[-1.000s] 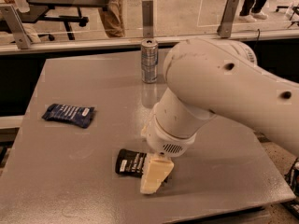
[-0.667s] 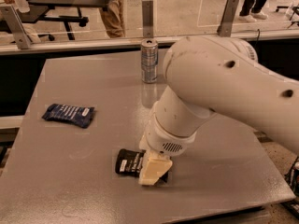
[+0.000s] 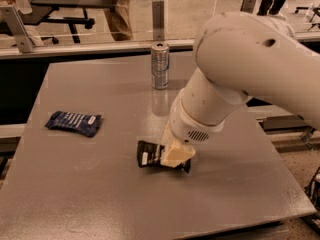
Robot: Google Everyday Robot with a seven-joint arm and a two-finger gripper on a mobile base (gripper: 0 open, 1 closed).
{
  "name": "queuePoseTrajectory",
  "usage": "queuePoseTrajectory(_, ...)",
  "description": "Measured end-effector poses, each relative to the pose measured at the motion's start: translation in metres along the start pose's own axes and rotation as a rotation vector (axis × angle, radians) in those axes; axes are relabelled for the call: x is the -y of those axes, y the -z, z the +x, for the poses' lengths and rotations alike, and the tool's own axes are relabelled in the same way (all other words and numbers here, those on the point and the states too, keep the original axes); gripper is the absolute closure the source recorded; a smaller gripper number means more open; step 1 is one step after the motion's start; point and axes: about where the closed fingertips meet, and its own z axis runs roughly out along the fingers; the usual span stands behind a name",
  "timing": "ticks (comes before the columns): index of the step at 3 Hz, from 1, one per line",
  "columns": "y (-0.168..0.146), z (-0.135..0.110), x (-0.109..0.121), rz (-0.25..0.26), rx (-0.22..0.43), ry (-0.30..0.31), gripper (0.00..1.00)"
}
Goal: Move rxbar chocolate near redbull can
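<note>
The rxbar chocolate [image 3: 148, 154], a flat black wrapper with a small white label at its left end, is held in my gripper just above the grey table [image 3: 75, 189] near the front middle. My gripper [image 3: 176, 155] hangs from the big white arm and sits right on the bar's right half, hiding it. The redbull can [image 3: 160, 65], slim, silver and blue, stands upright at the table's back middle, well behind the bar.
A dark blue snack wrapper [image 3: 74, 122] lies at the table's left. A glass barrier with metal posts [image 3: 158, 17] runs behind the table. The table's right edge drops off near a metal frame [image 3: 287, 134].
My gripper has shut on the black bar and risen a little, carrying it slightly back and to the right. The can and the blue wrapper have not moved.
</note>
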Motion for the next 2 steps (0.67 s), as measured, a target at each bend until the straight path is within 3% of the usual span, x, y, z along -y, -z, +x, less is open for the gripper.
queuePoseTrajectory(2, 0.018, 0.009, 0.069, 0.078, -0.02, -0.016, 1.0)
